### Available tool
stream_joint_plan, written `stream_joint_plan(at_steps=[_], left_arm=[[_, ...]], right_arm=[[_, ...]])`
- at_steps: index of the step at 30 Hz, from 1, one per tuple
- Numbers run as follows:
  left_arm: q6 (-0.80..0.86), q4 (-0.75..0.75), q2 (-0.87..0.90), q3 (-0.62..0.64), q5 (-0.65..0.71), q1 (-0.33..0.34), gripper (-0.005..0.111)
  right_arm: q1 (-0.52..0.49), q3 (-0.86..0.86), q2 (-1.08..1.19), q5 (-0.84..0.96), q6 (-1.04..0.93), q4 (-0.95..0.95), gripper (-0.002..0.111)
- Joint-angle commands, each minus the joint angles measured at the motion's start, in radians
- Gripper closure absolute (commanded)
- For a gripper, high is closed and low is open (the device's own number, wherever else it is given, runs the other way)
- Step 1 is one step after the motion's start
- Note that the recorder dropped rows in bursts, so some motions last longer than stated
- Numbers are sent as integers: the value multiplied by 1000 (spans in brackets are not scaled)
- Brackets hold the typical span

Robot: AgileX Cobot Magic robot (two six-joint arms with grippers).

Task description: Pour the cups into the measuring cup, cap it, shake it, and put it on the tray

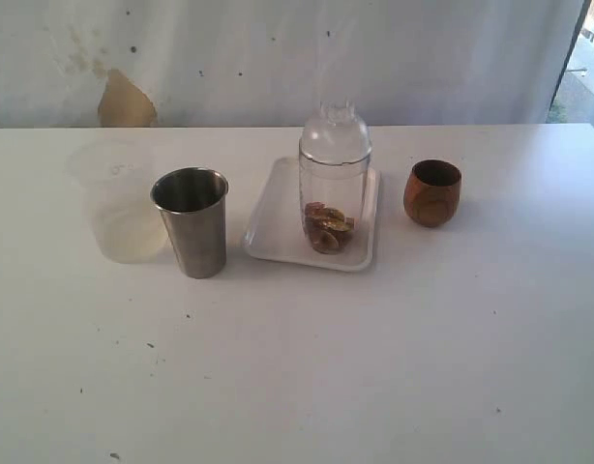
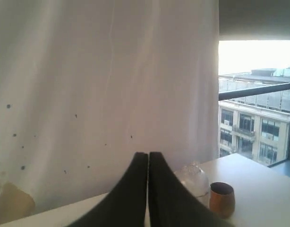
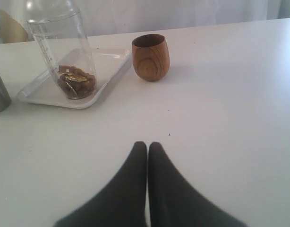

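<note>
The clear measuring cup [image 1: 334, 184] stands upright on the white tray [image 1: 268, 227], capped with a clear dome lid [image 1: 335, 126], brown pieces in its bottom. The steel tumbler [image 1: 192, 220] stands left of the tray, the brown wooden cup [image 1: 432, 192] right of it. Neither arm shows in the exterior view. My left gripper [image 2: 148, 155] is shut and empty, raised, facing the curtain, with the lid [image 2: 193, 179] and wooden cup [image 2: 222, 199] beyond it. My right gripper [image 3: 148, 145] is shut and empty above bare table, short of the wooden cup [image 3: 150, 56], measuring cup [image 3: 64, 52] and tray [image 3: 109, 64].
A faint frosted translucent cup [image 1: 118, 201] stands left of the steel tumbler. A white curtain [image 1: 278, 58] hangs behind the table's far edge. A window [image 2: 256, 101] shows past the curtain in the left wrist view.
</note>
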Motion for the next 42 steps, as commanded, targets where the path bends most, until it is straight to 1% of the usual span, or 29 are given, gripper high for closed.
stream_joint_plan(at_steps=[1, 5, 9, 20, 22, 23, 24, 25, 27, 30, 31, 32, 34, 37, 39, 41, 42], left_arm=[[-51, -8, -146, 153, 10, -2, 106], [-51, -8, -196, 239, 12, -2, 106], [-53, -8, -196, 272, 5, -2, 106], [-51, -8, -196, 287, 10, -2, 106], [-48, -143, -217, 315, 14, -2, 106], [-48, -375, -243, 335, 26, 0, 106], [-48, -482, -277, 354, 36, 8, 106], [-48, -518, -296, 366, 36, 23, 106], [-48, -593, -348, 393, 36, 113, 106], [-48, -855, -410, 404, 38, 328, 106], [-48, -865, -427, 406, 35, 369, 106], [-48, -865, -435, 419, 23, 428, 106], [-48, -865, -435, 445, -11, 472, 106], [-48, -865, -435, 501, -62, 515, 106], [-48, -865, -435, 511, -68, 536, 106], [-48, -865, -435, 511, 31, 548, 106], [-48, -865, -435, 511, 53, 548, 106]], right_arm=[[-1, 4, -6, -6, 1, -5, 108], [-1, 4, -6, -6, 1, -5, 108], [-1, 4, -6, -6, 1, -5, 108], [-1, 4, -6, -6, 1, -5, 108], [-1, 4, -6, -6, 1, -5, 108], [-1, 4, -6, -6, 1, -5, 108], [-1, 4, -6, -6, 1, -5, 108], [-1, 4, -6, -6, 1, -5, 108], [-1, 4, -6, -6, 1, -5, 108], [-1, 4, -6, -6, 1, -5, 108], [-1, 4, -6, -6, 1, -5, 108], [-1, 4, -6, -6, 1, -5, 108], [-1, 4, -6, -6, 1, -5, 108], [-1, 4, -6, -6, 1, -5, 108], [-1, 4, -6, -6, 1, -5, 108], [-1, 4, -6, -4, 1, -5, 108], [-1, 4, -6, -4, 1, -5, 108]])
